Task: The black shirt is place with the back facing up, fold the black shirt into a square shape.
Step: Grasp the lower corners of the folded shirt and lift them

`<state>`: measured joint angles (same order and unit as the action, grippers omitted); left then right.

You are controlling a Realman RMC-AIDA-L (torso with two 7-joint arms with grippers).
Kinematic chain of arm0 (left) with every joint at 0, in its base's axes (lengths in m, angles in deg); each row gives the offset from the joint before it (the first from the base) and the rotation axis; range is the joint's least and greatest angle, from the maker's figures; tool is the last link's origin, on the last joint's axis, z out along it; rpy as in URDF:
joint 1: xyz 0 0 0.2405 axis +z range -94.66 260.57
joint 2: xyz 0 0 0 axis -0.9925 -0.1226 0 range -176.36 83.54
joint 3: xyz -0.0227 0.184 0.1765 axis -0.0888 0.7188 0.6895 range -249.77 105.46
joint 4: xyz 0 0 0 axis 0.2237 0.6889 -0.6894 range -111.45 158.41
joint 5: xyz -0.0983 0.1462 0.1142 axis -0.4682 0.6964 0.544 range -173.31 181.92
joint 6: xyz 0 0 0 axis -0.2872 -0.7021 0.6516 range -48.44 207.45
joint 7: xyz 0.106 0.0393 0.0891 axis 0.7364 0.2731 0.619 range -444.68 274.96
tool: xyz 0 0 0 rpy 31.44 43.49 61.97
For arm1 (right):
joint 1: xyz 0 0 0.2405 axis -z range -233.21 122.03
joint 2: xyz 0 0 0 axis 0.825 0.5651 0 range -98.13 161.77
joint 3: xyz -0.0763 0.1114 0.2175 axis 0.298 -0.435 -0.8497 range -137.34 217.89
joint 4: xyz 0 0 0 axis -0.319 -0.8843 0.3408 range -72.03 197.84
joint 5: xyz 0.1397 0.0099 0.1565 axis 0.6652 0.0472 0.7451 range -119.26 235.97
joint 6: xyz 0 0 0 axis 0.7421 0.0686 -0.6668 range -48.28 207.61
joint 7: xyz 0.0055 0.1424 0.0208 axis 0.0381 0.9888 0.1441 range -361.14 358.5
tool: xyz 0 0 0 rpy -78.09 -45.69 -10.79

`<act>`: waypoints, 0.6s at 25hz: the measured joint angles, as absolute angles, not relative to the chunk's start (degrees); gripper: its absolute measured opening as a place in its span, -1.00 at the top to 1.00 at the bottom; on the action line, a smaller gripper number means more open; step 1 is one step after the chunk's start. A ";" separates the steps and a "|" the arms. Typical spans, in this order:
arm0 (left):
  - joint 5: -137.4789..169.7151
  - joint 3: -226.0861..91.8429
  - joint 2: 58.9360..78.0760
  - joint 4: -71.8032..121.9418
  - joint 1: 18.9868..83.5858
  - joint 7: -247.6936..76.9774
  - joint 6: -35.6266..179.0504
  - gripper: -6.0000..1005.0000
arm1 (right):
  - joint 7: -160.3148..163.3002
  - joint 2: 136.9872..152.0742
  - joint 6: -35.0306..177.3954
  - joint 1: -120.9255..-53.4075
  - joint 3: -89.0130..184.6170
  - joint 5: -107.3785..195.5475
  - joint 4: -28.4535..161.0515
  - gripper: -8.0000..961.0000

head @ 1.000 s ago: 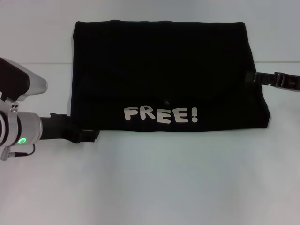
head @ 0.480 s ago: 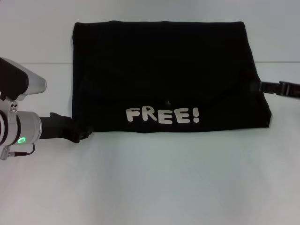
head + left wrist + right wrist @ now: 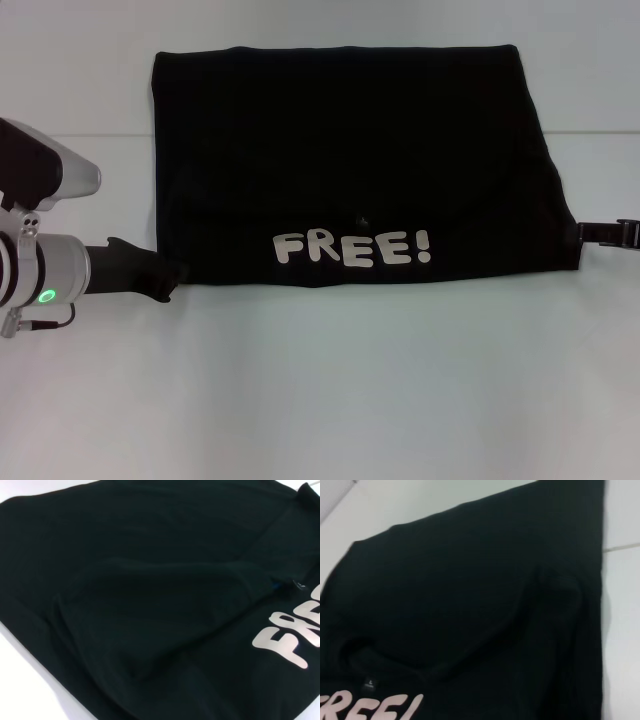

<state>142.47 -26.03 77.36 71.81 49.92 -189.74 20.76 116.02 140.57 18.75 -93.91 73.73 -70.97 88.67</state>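
Black shirt folded into a wide rectangle on the white bench, pale "FREE!" lettering along its near edge, left tool at its near-left corner, right tool at its right edge, neither tool's grip state discernible

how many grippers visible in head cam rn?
2. Left gripper sits at the near-left corner of the black shirt; right gripper is at its right edge, mostly cut off by the frame, so part is hidden.

A silver cylindrical left arm with a lit green ring, a thin dark cable and a black gripper is seen, opposite a black right gripper.
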 joint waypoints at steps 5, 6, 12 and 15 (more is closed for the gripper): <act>142.46 -26.01 77.29 71.82 49.86 -189.75 20.75 0.95 | 115.93 141.49 20.63 -94.46 73.98 -71.62 88.22 -0.53; 142.46 -26.00 77.26 71.82 49.84 -189.74 20.75 0.96 | 115.92 141.69 20.69 -94.69 74.19 -71.71 88.15 -0.53; 142.47 -26.01 77.13 71.65 49.51 -189.54 20.78 0.98 | 116.09 142.74 21.42 -95.81 75.15 -71.78 88.05 -0.31; 142.47 -26.01 77.09 71.52 49.40 -189.35 20.79 0.98 | 116.06 143.10 22.40 -96.12 76.02 -71.80 87.59 -0.20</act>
<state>142.47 -26.01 77.09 71.52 49.40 -189.35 20.79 116.06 143.10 22.40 -96.12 76.02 -71.80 87.59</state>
